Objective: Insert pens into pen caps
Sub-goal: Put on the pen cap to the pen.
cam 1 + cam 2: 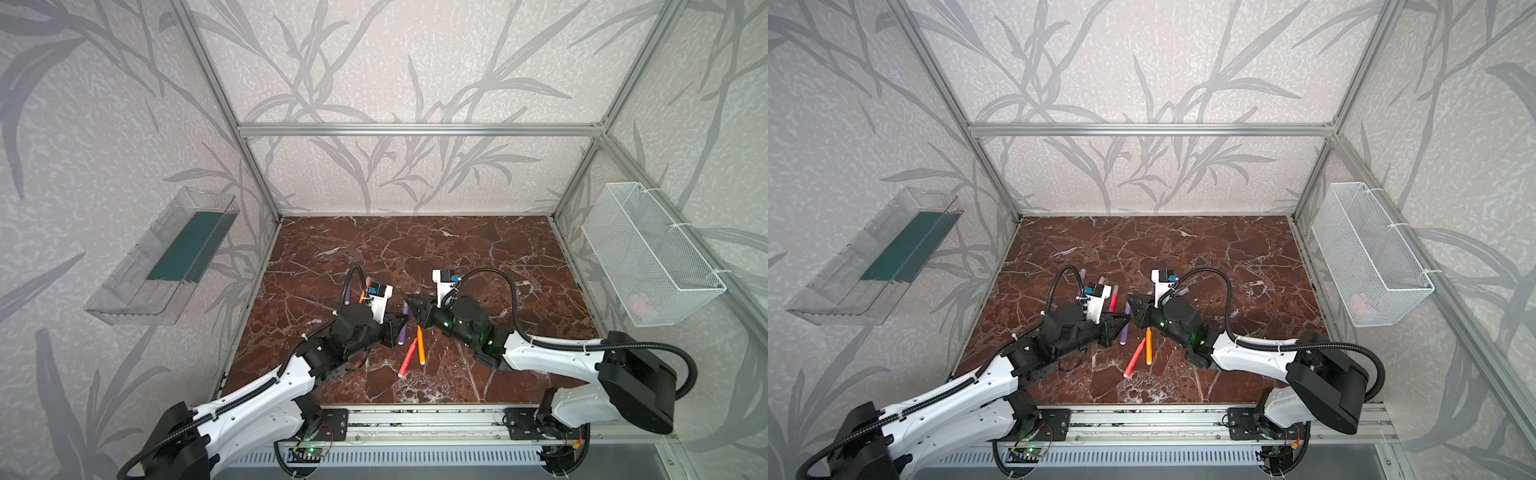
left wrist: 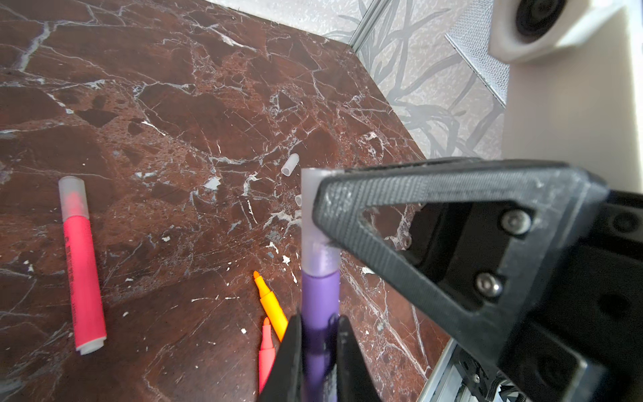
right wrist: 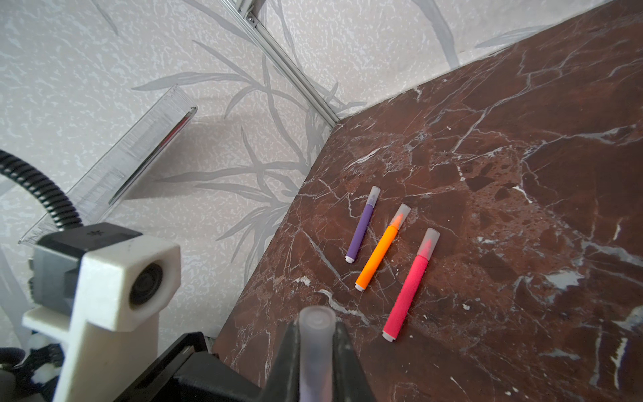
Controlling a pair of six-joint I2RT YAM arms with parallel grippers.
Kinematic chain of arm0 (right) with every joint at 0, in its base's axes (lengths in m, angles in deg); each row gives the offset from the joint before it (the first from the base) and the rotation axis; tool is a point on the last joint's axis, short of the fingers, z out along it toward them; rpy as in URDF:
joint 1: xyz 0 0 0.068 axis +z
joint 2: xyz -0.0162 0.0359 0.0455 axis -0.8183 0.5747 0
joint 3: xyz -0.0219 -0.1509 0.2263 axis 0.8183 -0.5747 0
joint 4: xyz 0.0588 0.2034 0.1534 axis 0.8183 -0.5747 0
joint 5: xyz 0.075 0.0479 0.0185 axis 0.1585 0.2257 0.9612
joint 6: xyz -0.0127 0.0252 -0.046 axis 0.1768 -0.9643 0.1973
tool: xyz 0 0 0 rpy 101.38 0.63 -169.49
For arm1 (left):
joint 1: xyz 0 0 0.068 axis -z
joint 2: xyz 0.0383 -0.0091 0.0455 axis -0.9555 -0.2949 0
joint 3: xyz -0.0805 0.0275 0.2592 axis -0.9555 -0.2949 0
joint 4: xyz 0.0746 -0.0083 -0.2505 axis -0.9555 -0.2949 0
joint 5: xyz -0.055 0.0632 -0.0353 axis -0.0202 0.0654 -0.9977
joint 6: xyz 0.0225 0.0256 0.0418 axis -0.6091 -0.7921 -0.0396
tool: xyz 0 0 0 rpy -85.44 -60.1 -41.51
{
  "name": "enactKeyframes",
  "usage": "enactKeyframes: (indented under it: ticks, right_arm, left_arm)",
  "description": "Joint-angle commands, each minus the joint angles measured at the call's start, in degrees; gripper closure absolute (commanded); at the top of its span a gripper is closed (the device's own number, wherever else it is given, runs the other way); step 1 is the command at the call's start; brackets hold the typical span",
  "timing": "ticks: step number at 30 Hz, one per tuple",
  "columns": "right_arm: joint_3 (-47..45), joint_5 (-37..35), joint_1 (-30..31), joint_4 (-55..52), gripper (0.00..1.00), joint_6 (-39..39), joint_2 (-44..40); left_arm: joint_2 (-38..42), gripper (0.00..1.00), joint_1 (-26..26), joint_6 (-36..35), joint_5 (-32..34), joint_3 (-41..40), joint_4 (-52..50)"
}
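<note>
Left wrist view puts a slim purple plastic marker pen (image 2: 320,306) between the two black fingers of the left gripper (image 2: 320,362), which is clamped on its barrel. A short translucent grey-clear plastic cap (image 2: 318,255) sits over the pen's tip. The right gripper (image 3: 315,348) is pinched on that cap, and its own wrist view shows the cap's closed end squeezed between both fingers. In both top views the two grippers meet tip to tip over the near middle of the dark red-brown marble tabletop (image 1: 457,249), with the purple pen angled between them. Just beside it on the marble lie an uncapped orange pen (image 2: 269,306) and an uncapped pink-red pen (image 2: 266,351), their tips close together. A loose clear cap (image 2: 290,164) lies farther out, apart from them. On the left arm's side, three more lie in a row: a capped purple pen (image 3: 362,226), a capped orange pen (image 3: 381,249) and a capped pink-red pen (image 3: 410,289). A clear plastic tray (image 1: 124,291) hangs on the left wall and a white wire mesh basket (image 1: 648,249) on the right wall.
</note>
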Motion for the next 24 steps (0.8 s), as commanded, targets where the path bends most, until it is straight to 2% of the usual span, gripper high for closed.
enactKeyframes:
  ticks: [1,9,12,19,24]
  right_arm:
    - [-3.7,2.5,0.7,-3.5,1.00,-0.8,1.2]
    - [-2.5,0.8,2.5,-5.2,1.00,-0.2,2.3]
    - [-1.9,0.0,5.3,-5.3,1.00,-0.3,3.2]
    - [-0.4,-8.3,8.7,-12.7,1.00,-0.1,0.9]
    - [-0.9,-12.0,11.0,-11.6,1.00,3.4,0.3]
  left_arm:
    - [1.8,1.00,-2.5,-1.0,6.7,3.6,2.4]
    - [1.1,1.00,-2.5,-2.7,9.0,4.6,3.2]
    - [0.2,1.00,-2.5,-3.0,10.1,4.8,4.1]
    - [-2.6,1.00,-2.6,-3.8,13.6,6.4,4.1]
    - [-2.7,1.00,-2.6,-4.4,15.1,7.3,3.2]
